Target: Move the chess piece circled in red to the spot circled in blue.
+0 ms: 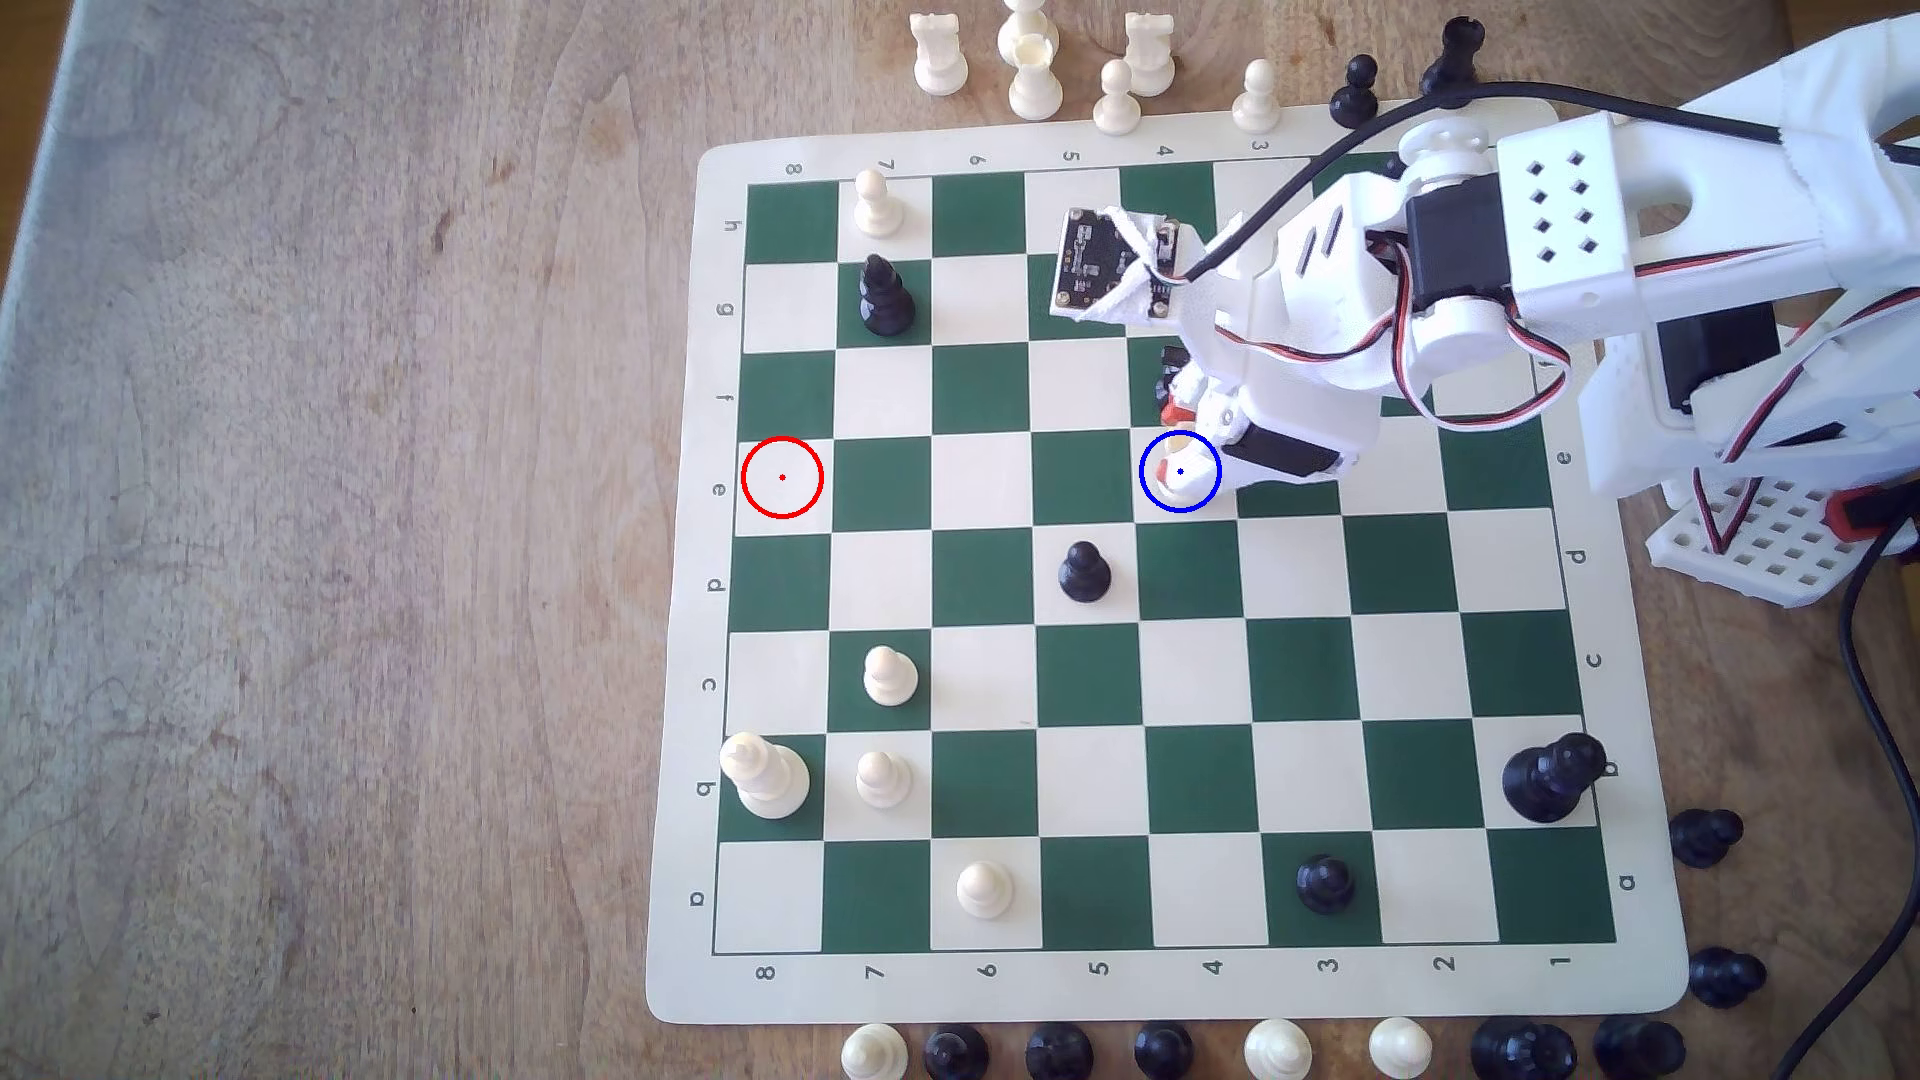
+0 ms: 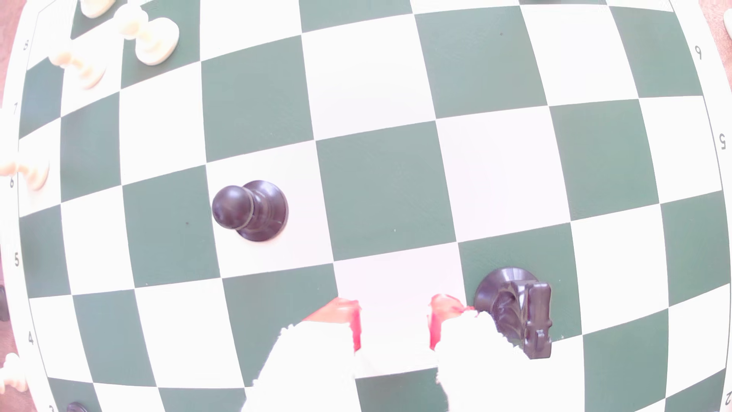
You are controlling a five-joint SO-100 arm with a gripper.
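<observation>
Black knight sits beside the blue circle [image 1: 1180, 471] on the green-and-cream board [image 1: 1143, 987] (wooden table [image 1: 312, 519] underneath); gripper [image 1: 1195, 457] next to it, grip unclear.

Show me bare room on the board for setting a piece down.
Bare: the middle stretch between the d5 black pawn, the a6 white pawn and the a3 black piece. Crowded: around the gripper, and by the tall white piece.

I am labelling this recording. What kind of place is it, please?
Probably a hobby or lab tabletop for robot chess: a wooden table, a roll-up chess mat with captured pieces beside it, and a small white arm.
</observation>
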